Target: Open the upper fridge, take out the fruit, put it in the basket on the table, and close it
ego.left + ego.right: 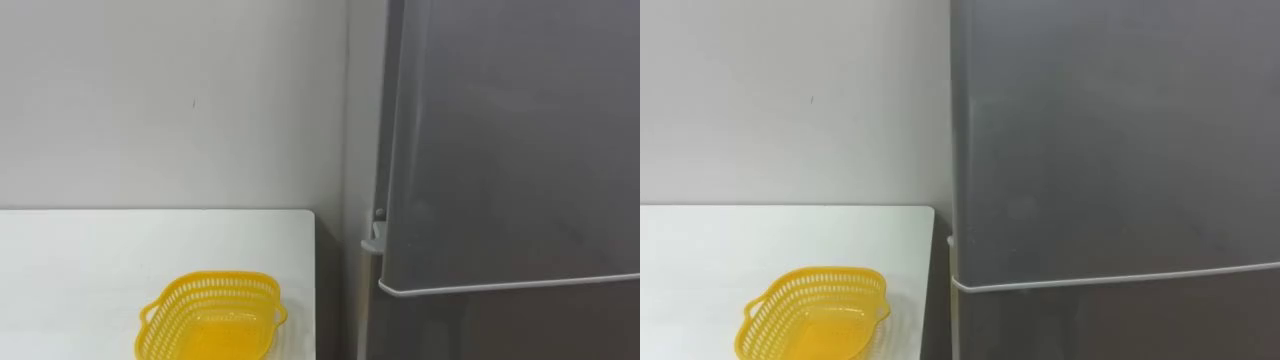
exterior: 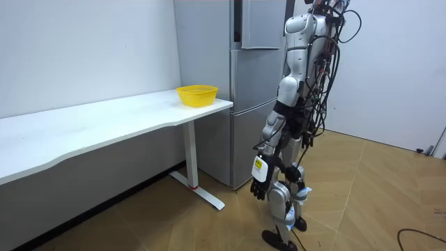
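The tall grey metal fridge [image 1: 510,140] is seen with its upper door slightly open, but what is kept inside is hidden. A narrow gap is left between the fridge's left edge and the long white surface [image 1: 90,260]. A yellow perforated plastic basket [image 1: 212,316] is set near the surface's end. The robot is stood just before the fridge, with wooden floor [image 2: 362,188] left open behind it. The left robot hand [image 2: 259,188] is hung by the thigh, well below the upper door. Its grip is open.
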{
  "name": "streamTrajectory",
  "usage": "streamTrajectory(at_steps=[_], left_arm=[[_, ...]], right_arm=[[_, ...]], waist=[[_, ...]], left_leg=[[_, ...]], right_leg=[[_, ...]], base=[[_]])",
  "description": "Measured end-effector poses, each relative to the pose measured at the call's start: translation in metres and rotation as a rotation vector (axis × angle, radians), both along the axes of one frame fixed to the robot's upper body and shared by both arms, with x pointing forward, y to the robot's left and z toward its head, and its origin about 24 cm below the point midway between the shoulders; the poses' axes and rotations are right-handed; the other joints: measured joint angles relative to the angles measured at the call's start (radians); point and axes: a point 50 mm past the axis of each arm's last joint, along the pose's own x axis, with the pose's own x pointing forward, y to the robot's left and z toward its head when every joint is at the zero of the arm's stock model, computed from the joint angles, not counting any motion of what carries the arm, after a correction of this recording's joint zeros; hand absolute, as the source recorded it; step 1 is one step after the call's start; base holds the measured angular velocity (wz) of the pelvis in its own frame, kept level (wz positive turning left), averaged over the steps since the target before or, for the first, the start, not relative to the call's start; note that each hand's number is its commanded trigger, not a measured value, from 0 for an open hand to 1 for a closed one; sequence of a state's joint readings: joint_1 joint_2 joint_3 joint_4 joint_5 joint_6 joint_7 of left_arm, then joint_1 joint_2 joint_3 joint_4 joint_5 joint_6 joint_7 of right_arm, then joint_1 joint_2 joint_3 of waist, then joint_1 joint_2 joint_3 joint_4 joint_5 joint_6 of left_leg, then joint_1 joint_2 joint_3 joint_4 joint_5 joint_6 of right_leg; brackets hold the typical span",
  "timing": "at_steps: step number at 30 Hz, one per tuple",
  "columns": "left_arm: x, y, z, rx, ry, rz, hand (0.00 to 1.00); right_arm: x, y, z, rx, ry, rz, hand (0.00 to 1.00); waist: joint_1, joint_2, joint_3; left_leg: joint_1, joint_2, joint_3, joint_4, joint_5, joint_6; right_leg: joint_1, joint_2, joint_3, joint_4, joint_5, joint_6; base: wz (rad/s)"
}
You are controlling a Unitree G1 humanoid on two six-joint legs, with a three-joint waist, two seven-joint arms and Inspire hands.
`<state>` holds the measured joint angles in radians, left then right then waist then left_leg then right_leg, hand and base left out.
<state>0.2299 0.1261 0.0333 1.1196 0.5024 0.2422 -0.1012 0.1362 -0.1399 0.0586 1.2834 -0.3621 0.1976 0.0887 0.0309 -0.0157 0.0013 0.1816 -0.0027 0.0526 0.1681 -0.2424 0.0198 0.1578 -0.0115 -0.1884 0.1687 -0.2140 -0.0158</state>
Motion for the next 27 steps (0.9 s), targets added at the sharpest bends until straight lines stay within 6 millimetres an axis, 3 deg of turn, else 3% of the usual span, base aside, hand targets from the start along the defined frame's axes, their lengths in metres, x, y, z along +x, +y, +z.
streamTrajectory(at_steps=[27], left_arm=[[0.0052, 0.0004, 0.0006, 0.017, -0.042, 0.017, 0.00]], right_arm=[[-0.0021, 0.0035, -0.0007, 0.029, 0.011, -0.012, 0.00]], waist=[[0.001, -0.004, 0.0000]], left_leg=[[0.002, -0.003, -0.002, 0.000, 0.000, 0.000]], right_leg=[[0.003, -0.004, -0.003, -0.001, -0.002, 0.002]], base=[[0.00]])
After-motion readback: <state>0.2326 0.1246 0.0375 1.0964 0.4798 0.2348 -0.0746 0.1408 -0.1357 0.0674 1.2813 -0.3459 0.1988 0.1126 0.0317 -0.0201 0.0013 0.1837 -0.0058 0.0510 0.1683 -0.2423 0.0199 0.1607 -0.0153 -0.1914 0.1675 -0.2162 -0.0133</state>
